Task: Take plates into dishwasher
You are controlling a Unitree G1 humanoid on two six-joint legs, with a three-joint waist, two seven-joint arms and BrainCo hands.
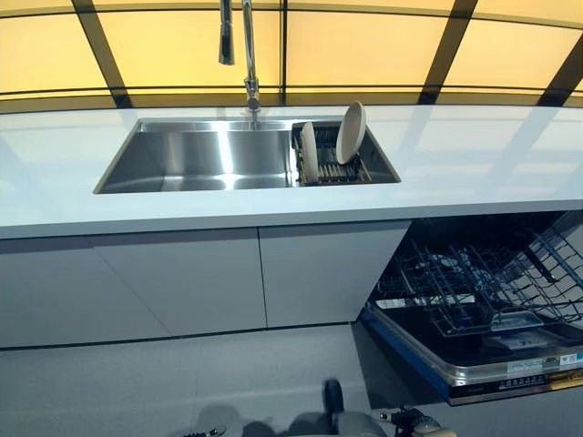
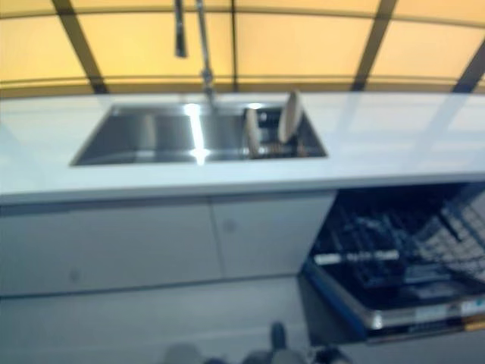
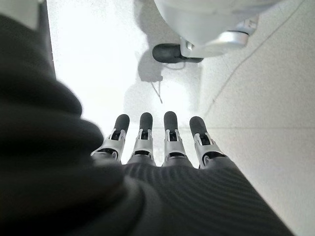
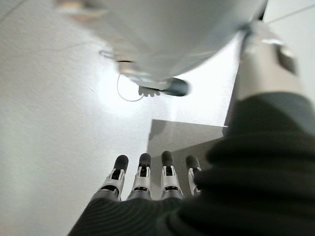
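Note:
Two white plates stand on edge in a dark rack (image 1: 330,171) at the right end of the steel sink (image 1: 196,159): a smaller plate (image 1: 310,151) and a larger tilted plate (image 1: 351,132). The dishwasher (image 1: 474,300) stands open at the lower right, its wire rack (image 1: 483,278) pulled out over the lowered door. Both hands partly show in the eye views. My left hand (image 3: 157,147) hangs over the floor with straight fingers, holding nothing. My right hand (image 4: 147,182) hangs likewise, fingers straight and empty.
A white countertop (image 1: 474,164) runs across the view around the sink. A tall tap (image 1: 248,55) rises behind the sink. White cabinet doors (image 1: 209,282) close the front to the left of the dishwasher. Grey floor (image 1: 137,382) lies in front.

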